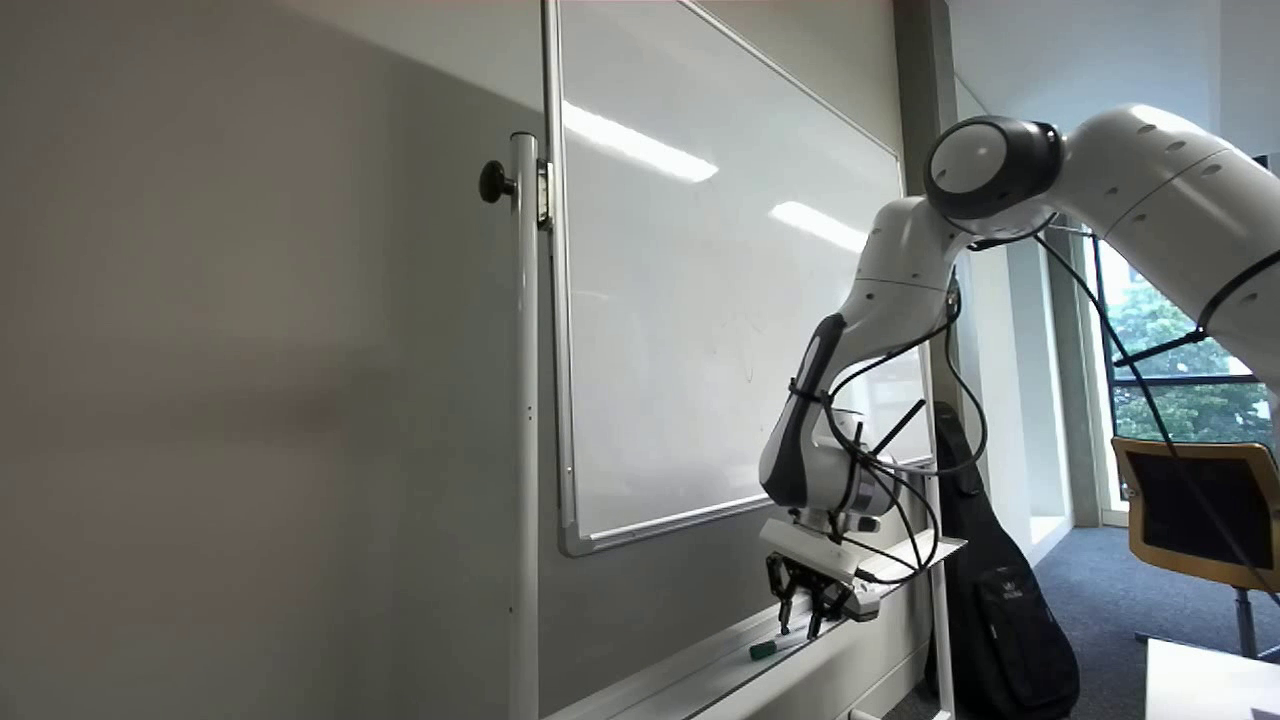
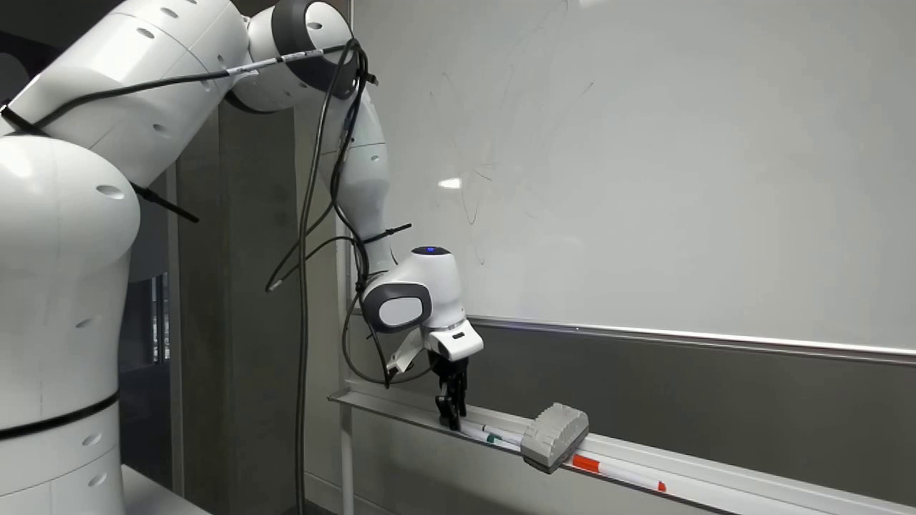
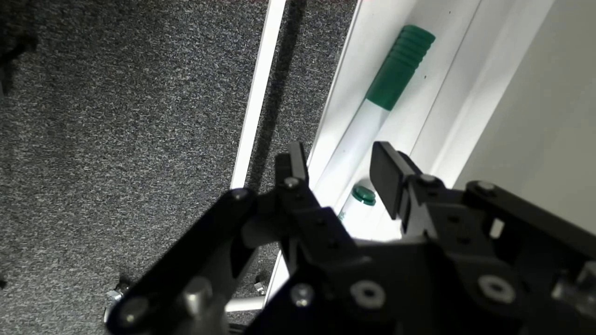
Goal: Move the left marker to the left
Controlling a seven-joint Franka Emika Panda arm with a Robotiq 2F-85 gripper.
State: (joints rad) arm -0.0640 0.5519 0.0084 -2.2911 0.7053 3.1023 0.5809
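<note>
A whiteboard [image 1: 680,330] stands behind the white arm [image 2: 136,129]; below it runs a tray [image 1: 690,675]; the gripper [image 3: 339,165] points down at this, its fingers [image 3: 387,179] apart; in an exterior view a grey eraser [image 2: 554,436] sits beside a red-capped marker [image 2: 622,474]; in the wrist view the green-capped marker [image 3: 370,116] lies in the tray, its white body showing between the fingertips.

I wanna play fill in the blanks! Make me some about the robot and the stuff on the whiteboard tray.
1. The cap on the higher marker in the wrist view is coloured ____.
2. The end effector is not shut; it is ____.
3. The whiteboard is ____ (above or below) the tray.
4. In an exterior view, the ridged block on the tray is coloured ____.

Missing words: green; open; above; gray.
</note>
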